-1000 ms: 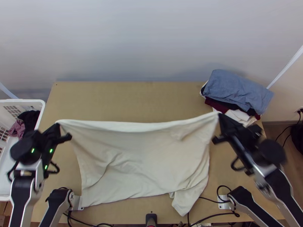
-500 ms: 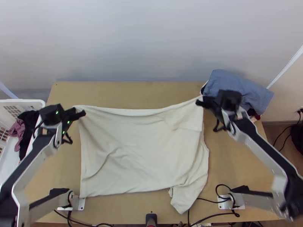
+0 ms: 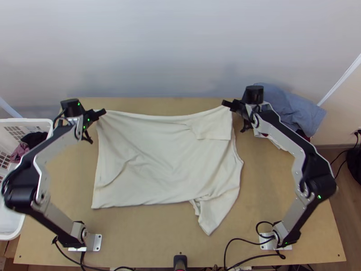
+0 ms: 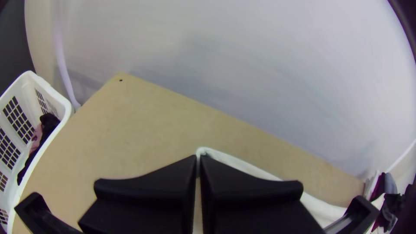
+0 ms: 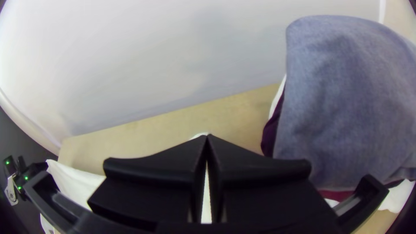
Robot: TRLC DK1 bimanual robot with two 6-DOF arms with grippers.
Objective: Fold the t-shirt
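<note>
Sagging t-shirt (image 3: 167,158), creased, pinched corners — part-hidden

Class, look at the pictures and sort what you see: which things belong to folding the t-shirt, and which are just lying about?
Part of the job:
- cream t-shirt, mostly spread
- left claw and right claw, each gripping a far corner

Lying about:
- clothes pile, blue garment on top
- white basket holding dark clothing

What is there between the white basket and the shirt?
Between the basket and the shirt there is a strip of table, with the left arm above it, as the top view shows.
</note>
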